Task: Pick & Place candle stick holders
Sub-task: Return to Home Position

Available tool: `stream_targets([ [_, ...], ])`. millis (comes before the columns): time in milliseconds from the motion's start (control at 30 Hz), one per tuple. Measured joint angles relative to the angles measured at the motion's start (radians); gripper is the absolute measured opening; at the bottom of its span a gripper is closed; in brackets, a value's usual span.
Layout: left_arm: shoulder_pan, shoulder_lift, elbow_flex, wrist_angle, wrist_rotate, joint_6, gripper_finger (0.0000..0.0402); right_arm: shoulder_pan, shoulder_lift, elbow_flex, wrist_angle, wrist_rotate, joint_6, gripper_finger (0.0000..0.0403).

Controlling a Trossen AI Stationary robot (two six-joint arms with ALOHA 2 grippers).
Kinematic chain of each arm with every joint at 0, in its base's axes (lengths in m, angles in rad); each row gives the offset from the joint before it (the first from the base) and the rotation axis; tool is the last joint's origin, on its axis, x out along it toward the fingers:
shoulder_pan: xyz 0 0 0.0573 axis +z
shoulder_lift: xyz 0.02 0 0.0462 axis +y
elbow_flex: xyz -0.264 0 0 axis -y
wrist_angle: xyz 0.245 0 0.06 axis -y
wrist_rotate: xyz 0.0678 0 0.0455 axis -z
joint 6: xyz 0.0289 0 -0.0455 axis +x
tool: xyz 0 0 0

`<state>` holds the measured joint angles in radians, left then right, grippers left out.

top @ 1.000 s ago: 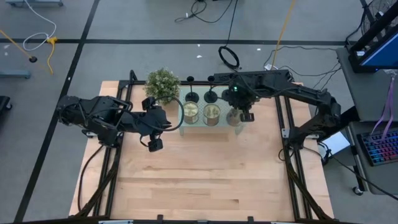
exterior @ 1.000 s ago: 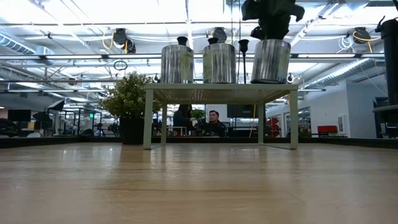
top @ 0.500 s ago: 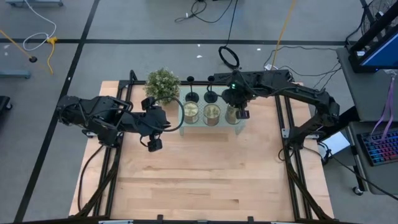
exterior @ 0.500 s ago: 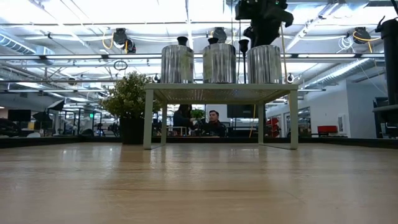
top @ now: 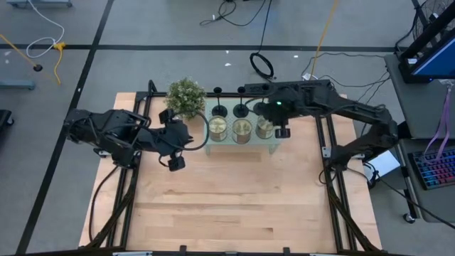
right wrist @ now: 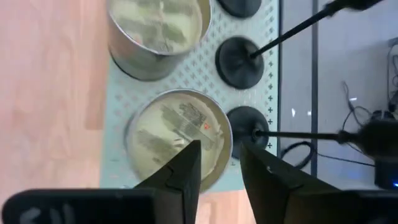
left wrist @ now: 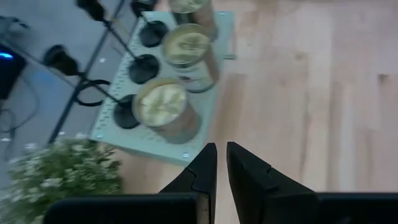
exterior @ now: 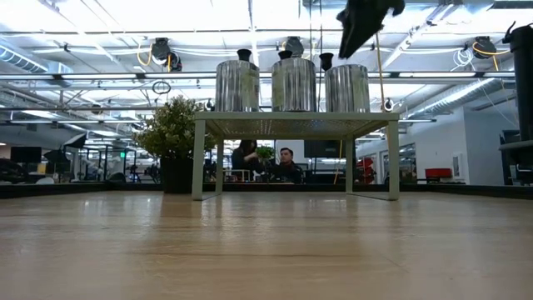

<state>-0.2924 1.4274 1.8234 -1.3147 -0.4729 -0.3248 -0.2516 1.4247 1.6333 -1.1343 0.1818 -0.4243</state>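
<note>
Fingers (right wrist: 186, 171) of the right gripper (right wrist: 219, 155) stand well apart and hold nothing. Those of the left gripper (left wrist: 216, 152) are narrowed to a slit, also empty. The bench (top: 227, 206) carries everything at its 12 o'clock edge, where the pale green shelf (exterior: 291, 125) stands with a potted plant (top: 186, 97) at the shelf's 9 o'clock. Three gold-green jars (top: 242, 129) line the shelf's 6 o'clock side. The three candle stick holders (left wrist: 143, 67) stand upright in a row at 12 o'clock of them, one behind each jar, likely so the thin stems sit out of the arms' way. The right gripper hangs above the 3 o'clock jar, clear of its rim, which fits a release and a lift away. The left gripper waits at the shelf's 8 o'clock, high over the bench. With all three holders on the shelf, the placing looks finished.
</note>
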Motion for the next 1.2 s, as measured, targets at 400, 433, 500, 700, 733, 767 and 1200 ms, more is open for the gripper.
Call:
stream_targets([
  [400,-0.083,-0.109,0.000,-0.044,-0.161,-0.052,0.0044,0.147,-0.233,-0.034,0.025,-0.090,0.228,0.0077],
  [433,-0.097,-0.122,0.000,-0.046,-0.181,-0.055,0.0044,0.158,-0.254,-0.050,0.041,-0.106,0.245,0.0074],
  [500,-0.137,-0.148,0.000,-0.047,-0.227,-0.052,0.0044,0.182,-0.300,-0.096,0.079,-0.106,0.284,0.0066],
  [700,-0.263,-0.232,-0.070,-0.050,-0.306,0.013,0.0044,0.232,-0.453,-0.299,0.196,-0.105,0.428,0.0046],
  [733,-0.281,-0.247,-0.097,-0.050,-0.324,0.000,0.0044,0.241,-0.477,-0.338,0.213,-0.105,0.431,0.0044],
  [767,-0.299,-0.264,-0.128,-0.051,-0.347,-0.016,0.0044,0.247,-0.503,-0.379,0.234,-0.106,0.431,0.0042],
  [1200,-0.456,-0.524,-0.709,0.034,-0.495,-0.393,0.0044,0.262,-0.872,-0.879,0.611,-0.288,0.369,0.0035],
])
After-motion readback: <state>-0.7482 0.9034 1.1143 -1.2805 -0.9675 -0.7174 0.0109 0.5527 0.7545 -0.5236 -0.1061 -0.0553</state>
